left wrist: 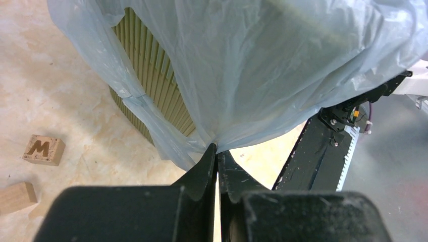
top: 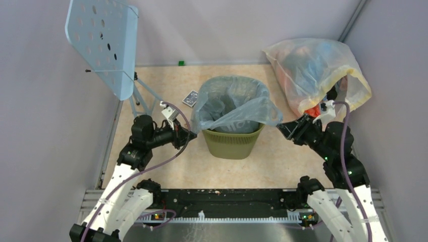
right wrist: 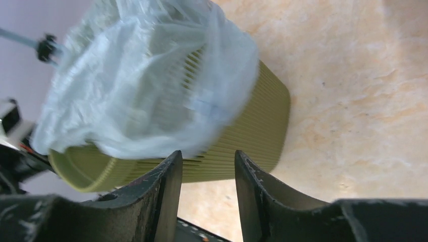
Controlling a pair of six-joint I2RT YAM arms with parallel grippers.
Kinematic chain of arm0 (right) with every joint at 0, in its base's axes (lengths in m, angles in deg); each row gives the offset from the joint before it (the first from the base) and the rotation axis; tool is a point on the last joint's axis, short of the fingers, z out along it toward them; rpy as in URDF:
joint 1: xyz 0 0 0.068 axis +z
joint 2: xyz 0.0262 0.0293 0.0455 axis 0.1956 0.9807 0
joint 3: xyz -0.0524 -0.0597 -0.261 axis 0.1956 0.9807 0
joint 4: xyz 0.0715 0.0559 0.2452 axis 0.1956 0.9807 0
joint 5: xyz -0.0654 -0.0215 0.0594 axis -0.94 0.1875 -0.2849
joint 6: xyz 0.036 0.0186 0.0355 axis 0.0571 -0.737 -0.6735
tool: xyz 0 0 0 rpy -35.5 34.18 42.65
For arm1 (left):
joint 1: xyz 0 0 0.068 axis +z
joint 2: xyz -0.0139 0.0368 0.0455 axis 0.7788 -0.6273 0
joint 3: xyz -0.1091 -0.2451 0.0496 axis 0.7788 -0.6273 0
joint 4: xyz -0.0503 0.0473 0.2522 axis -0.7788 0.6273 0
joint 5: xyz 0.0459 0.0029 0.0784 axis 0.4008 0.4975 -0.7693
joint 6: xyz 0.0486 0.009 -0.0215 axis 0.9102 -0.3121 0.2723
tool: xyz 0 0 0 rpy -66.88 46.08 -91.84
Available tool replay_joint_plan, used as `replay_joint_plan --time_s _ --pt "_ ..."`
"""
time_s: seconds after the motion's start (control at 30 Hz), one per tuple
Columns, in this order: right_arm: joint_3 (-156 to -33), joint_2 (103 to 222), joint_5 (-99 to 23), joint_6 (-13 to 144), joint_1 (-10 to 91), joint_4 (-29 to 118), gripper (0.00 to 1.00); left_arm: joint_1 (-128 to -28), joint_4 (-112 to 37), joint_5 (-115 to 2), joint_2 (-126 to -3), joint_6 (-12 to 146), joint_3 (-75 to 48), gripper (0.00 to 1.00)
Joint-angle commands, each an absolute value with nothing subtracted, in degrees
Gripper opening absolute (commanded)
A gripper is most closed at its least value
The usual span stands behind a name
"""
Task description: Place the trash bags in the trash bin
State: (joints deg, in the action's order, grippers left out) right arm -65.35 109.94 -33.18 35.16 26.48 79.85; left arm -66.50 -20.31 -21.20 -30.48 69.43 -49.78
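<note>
The olive-green trash bin (top: 234,143) stands mid-table with a pale blue-grey trash bag (top: 229,101) draped into and over its rim. My left gripper (top: 193,135) is at the bin's left side. In the left wrist view its jaws (left wrist: 217,151) are pinched almost together on a gathered edge of the trash bag (left wrist: 262,65), which hangs over the ribbed bin wall (left wrist: 151,75). My right gripper (top: 280,127) sits just off the bag's right corner. In the right wrist view it (right wrist: 208,159) stands open and empty, with the blurred bag (right wrist: 141,91) lying over the bin (right wrist: 252,136) beyond the fingertips.
A big clear-yellowish sack (top: 315,73) stuffed with coloured items lies at the back right. A pale blue perforated panel (top: 103,45) on a stand rises at the back left, with a small dark card (top: 190,98) near it. Two wooden blocks (left wrist: 44,149) lie left of the bin.
</note>
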Motion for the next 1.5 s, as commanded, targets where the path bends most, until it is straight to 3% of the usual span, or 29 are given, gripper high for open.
replay_joint_plan --time_s 0.0,0.13,0.23,0.3,0.67,0.77,0.97,1.13,1.37,1.4,1.47 --pt "-68.79 108.88 -36.90 19.00 26.36 79.58 0.43 -66.35 -22.24 -22.15 -28.63 69.04 -48.70 0.07" --pt "-71.13 108.87 -39.74 16.26 26.35 83.00 0.44 -66.34 -22.14 -22.49 -28.54 68.87 -48.79 0.07" --pt "-72.67 109.23 -42.66 14.72 26.34 86.40 0.58 -66.35 -21.98 -22.34 -28.71 68.85 -48.74 0.07" --pt "-72.84 110.09 -39.55 11.86 26.35 85.85 0.61 -66.33 -22.07 -22.24 -28.83 69.08 -48.75 0.07" --pt "-66.77 113.92 -28.87 -9.05 26.46 76.30 0.63 -66.35 -22.24 -21.99 -28.96 68.88 -48.11 0.07" --pt "-65.54 114.98 -27.91 -8.95 26.38 75.34 0.49 -66.35 -22.37 -21.82 -28.91 68.65 -47.99 0.07" --pt "-61.72 114.14 -28.10 -9.79 26.38 75.13 0.33 -66.35 -22.45 -21.13 -28.37 68.43 -47.04 0.07" --pt "-59.02 114.12 -27.21 -12.31 26.39 70.64 0.39 -66.31 -22.87 -20.78 -28.46 68.21 -46.91 0.07" --pt "-59.39 114.32 -29.58 -12.41 26.36 70.37 0.37 -66.35 -22.85 -20.62 -28.30 67.86 -47.22 0.07" --pt "-59.31 114.41 -29.66 -12.50 26.32 69.50 0.30 -66.35 -22.89 -20.64 -28.22 67.82 -47.35 0.07" --pt "-58.96 114.41 -29.03 -12.50 26.38 67.42 0.01 -66.35 -23.01 -20.57 -28.10 67.81 -47.23 0.07"
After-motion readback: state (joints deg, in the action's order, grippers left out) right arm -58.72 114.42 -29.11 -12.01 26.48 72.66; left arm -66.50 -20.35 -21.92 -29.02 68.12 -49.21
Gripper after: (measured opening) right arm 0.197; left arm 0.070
